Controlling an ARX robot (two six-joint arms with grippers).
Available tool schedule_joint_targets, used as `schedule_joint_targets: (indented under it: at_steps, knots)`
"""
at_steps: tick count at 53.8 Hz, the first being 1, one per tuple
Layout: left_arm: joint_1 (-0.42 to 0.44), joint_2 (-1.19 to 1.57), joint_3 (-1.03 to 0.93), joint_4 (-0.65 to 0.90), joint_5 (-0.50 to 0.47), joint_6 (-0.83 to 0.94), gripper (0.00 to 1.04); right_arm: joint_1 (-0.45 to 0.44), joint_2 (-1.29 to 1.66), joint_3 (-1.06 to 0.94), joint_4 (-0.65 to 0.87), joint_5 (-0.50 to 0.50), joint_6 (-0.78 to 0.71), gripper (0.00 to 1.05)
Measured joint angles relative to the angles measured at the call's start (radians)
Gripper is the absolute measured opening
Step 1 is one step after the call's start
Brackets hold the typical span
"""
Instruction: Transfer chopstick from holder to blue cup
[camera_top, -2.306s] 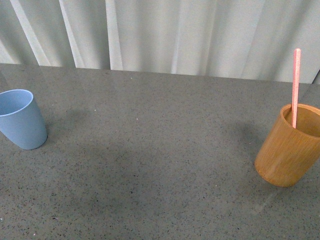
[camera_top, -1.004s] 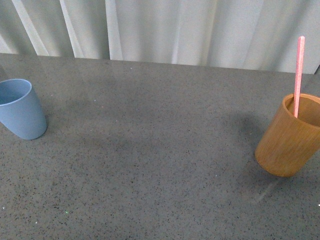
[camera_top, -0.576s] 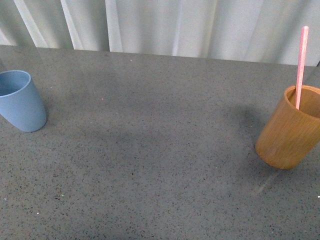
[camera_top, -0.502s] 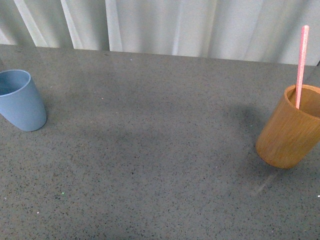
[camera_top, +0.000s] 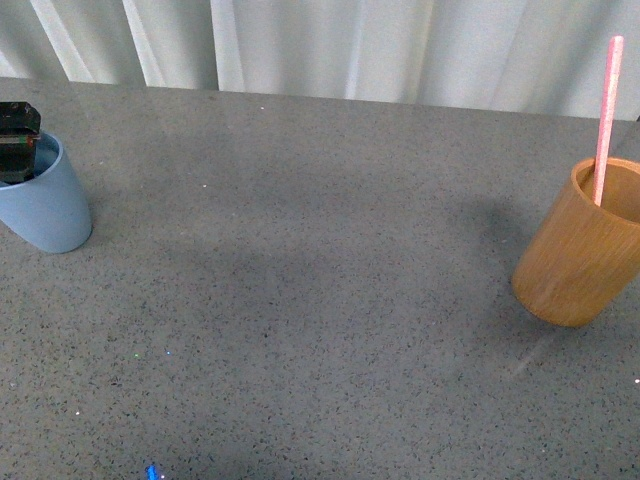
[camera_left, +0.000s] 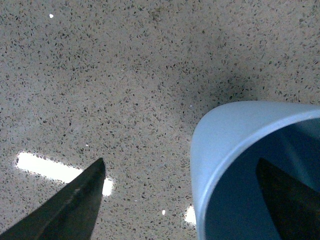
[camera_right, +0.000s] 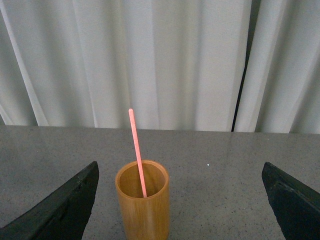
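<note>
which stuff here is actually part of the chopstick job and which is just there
Part of the job:
- chopstick, standing in the holder
- blue cup, nothing in it but one finger of the gripper
- left gripper, open, straddling the cup's wall
- right gripper, open, facing the holder

Just there:
- grey speckled table
- white curtain

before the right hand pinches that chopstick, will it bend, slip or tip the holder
The chopstick looks straight and thin, so probably stiff and light. Its smooth shaft may slip or pivot in a pinch. It leans loose inside the wider holder, so it should lift free without tipping it.
</note>
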Motion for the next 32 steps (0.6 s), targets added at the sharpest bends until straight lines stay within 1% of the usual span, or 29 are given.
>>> schedule_joint_targets:
  at_steps: [4,6,8,9,14,15,25,32]
  knots:
    - [-0.007,0.006,0.003,-0.002,0.001,-0.006,0.77,0.0,0.0,0.0,0.0,0.0,0.0,0.95]
    - [-0.009,0.008,0.005,-0.002,0.0,-0.01,0.73,0.0,0.0,0.0,0.0,0.0,0.0,0.95]
    - [-0.014,0.011,0.008,-0.004,0.0,-0.017,0.66,0.0,0.0,0.0,0.0,0.0,0.0,0.95]
    - [-0.018,0.014,0.011,-0.008,0.002,-0.02,0.61,0.0,0.0,0.0,0.0,0.0,0.0,0.95]
    - [-0.027,0.015,0.019,-0.027,0.006,-0.024,0.43,0.0,0.0,0.0,0.0,0.0,0.0,0.95]
    - [-0.031,0.015,0.022,-0.034,0.005,-0.023,0.38,0.0,0.0,0.0,0.0,0.0,0.0,0.95]
    - [-0.043,-0.001,0.023,-0.068,0.002,-0.005,0.03,0.0,0.0,0.0,0.0,0.0,0.0,0.95]
    - [-0.063,-0.035,0.014,-0.085,0.013,0.014,0.03,0.0,0.0,0.0,0.0,0.0,0.0,0.95]
